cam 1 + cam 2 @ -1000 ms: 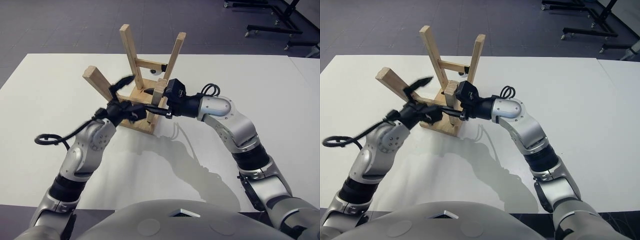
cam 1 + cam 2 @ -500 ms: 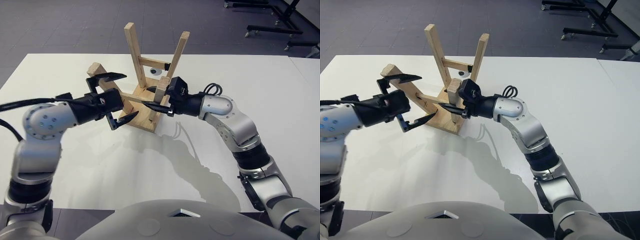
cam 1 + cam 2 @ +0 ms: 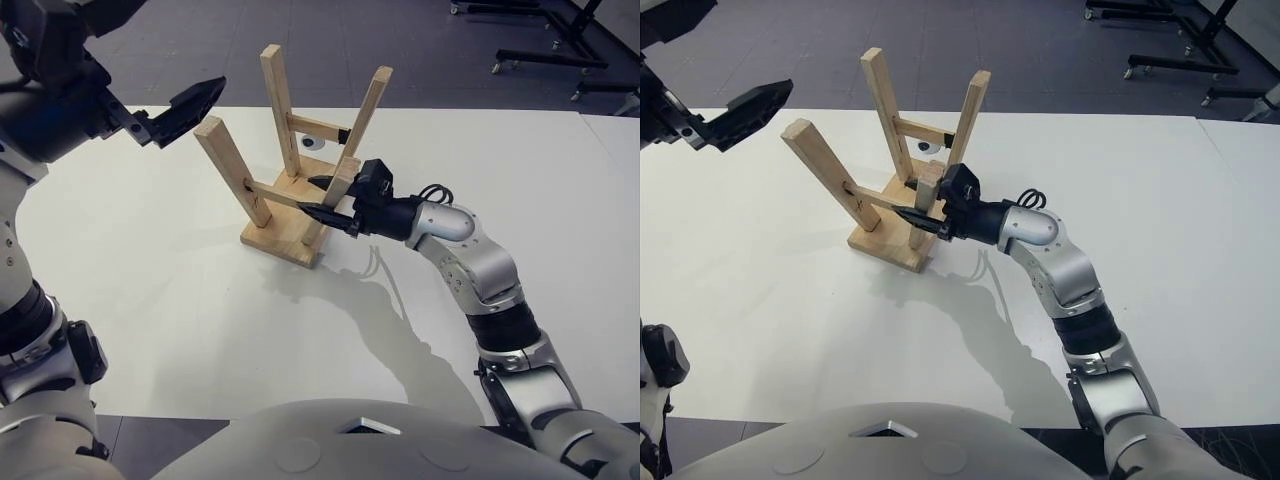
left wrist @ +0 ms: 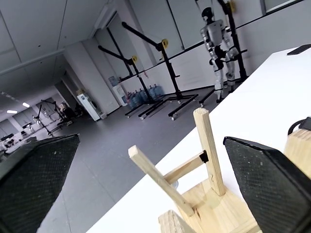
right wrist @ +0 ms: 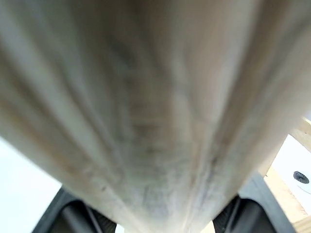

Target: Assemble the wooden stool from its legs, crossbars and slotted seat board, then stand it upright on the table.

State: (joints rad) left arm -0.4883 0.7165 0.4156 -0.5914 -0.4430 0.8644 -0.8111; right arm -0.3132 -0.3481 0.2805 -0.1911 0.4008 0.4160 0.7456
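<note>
At mid-tabletop (image 3: 180,320), the stool (image 3: 290,190) is found upside down, seat board (image 3: 283,238) flat on the surface, legs pointing up. The short near leg (image 3: 342,185) is kept clamped by the right pincer (image 3: 328,198). The left pincer (image 4: 151,145), fingers wide apart, has been drawn away from the outer leg (image 3: 232,170) and raised well clear. Assembly is judged nearly complete; the turn upright is not yet done.

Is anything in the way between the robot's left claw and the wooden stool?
Nothing visible. The left gripper hangs open in the air, up and left of the stool, with only empty space before the slanted leg. The right gripper grips the front leg on the other side.
</note>
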